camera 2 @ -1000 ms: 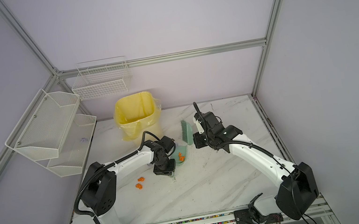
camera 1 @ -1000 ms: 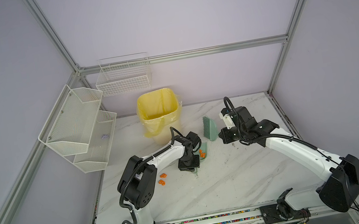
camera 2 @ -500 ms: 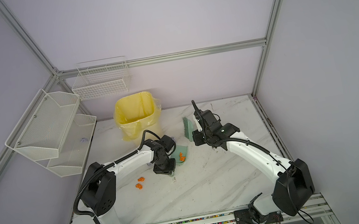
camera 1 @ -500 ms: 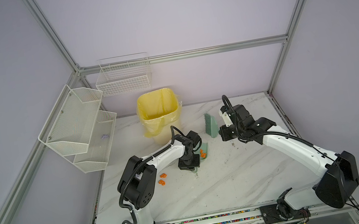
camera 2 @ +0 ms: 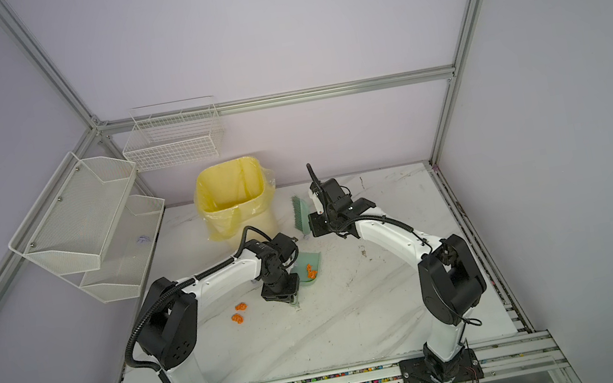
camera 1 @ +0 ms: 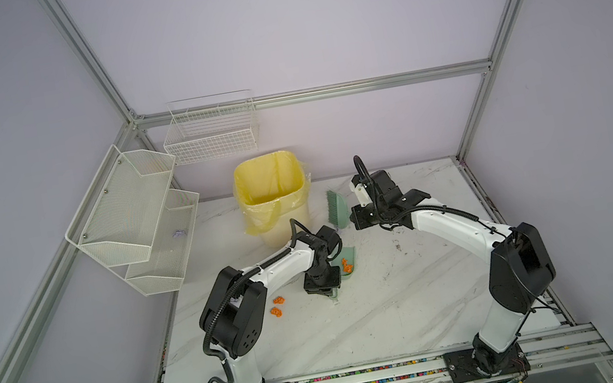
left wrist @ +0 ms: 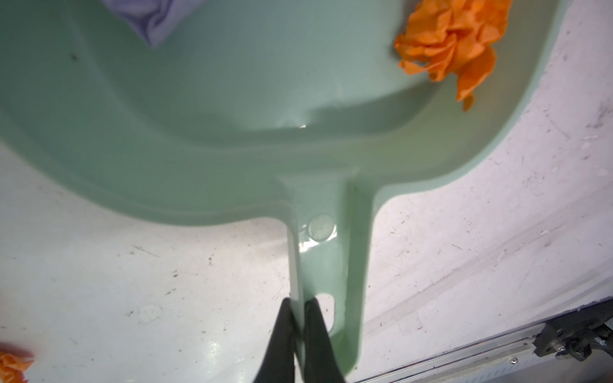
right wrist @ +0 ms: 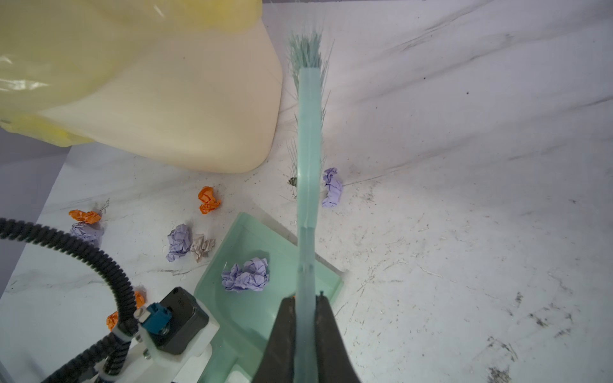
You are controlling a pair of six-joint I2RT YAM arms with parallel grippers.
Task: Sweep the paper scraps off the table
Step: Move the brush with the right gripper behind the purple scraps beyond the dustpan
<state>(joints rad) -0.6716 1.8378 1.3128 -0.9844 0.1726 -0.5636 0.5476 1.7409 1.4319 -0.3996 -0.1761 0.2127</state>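
Brush [camera 1: 337, 206] drew back toward bin [camera 1: 289, 225]; R gripper [right wrist: 305, 298] pinches it, L gripper [left wrist: 298, 303] pinches dustpan [left wrist: 232, 116] handle; scraps [right wrist: 332, 187] light, soft; shove w/ bristles, don't grip.

We see the front & right of the white grey-veined marble table [camera 1: 400, 311] wide open, w/ plenty of room to pass. At back left the cream waste bin w/ yellow plastic liner [camera 1: 285, 225] blocks the way. The pale green plastic dustpan [right wrist: 252, 318] lies just in front of it, & the green bristle brush [right wrist: 308, 132] hangs close by the bin's right side. Btwn bin & dustpan the narrow gap is littered w/ orange & lilac crumpled paper scraps [right wrist: 179, 242]. The white mesh two-tier shelf [camera 1: 131, 213] juts over the table's left edge. The white left arm [camera 1: 280, 268] spans the left half, low over the top.
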